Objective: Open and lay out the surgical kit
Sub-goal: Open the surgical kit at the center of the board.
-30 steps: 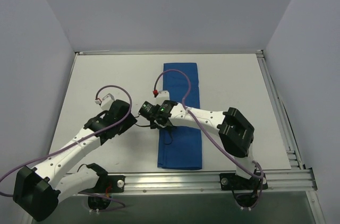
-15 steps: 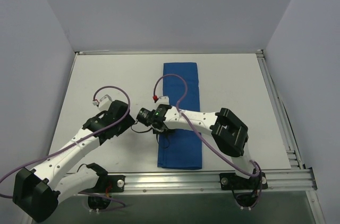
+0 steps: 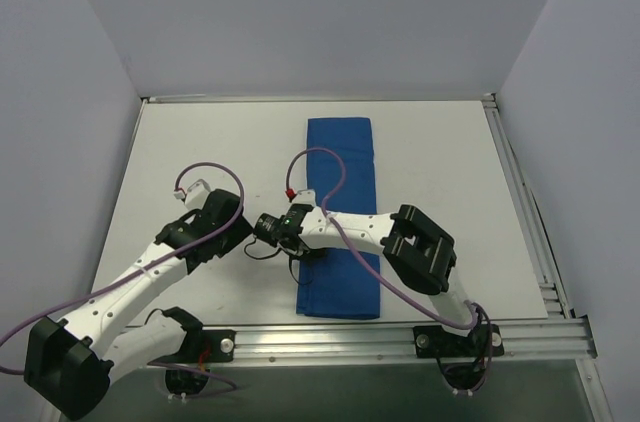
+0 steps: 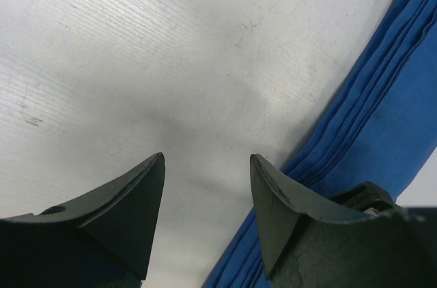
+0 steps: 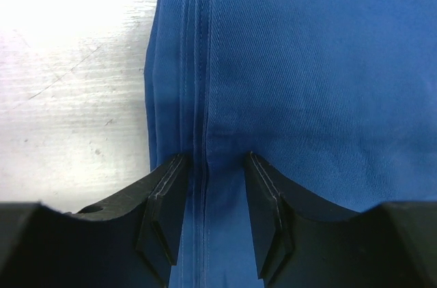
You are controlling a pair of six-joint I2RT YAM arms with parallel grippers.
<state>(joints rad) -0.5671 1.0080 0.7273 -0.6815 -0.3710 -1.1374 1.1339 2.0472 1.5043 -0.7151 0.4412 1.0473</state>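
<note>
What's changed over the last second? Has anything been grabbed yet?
The right gripper slid toward the bases along the left edge of the blue cloth wrap, its elbow folding in. It is open astride the folded edge, gripping nothing. The left gripper, open over the table, hardly moved. The wrap stayed put.

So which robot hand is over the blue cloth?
The right hand: its open fingers sit over the blue cloth's layered edge. The left hand hangs over bare white table, with the cloth off to its side.

Royal-blue surgical kit (image 3: 340, 217) lies flat, folded into a long layered strip.
</note>
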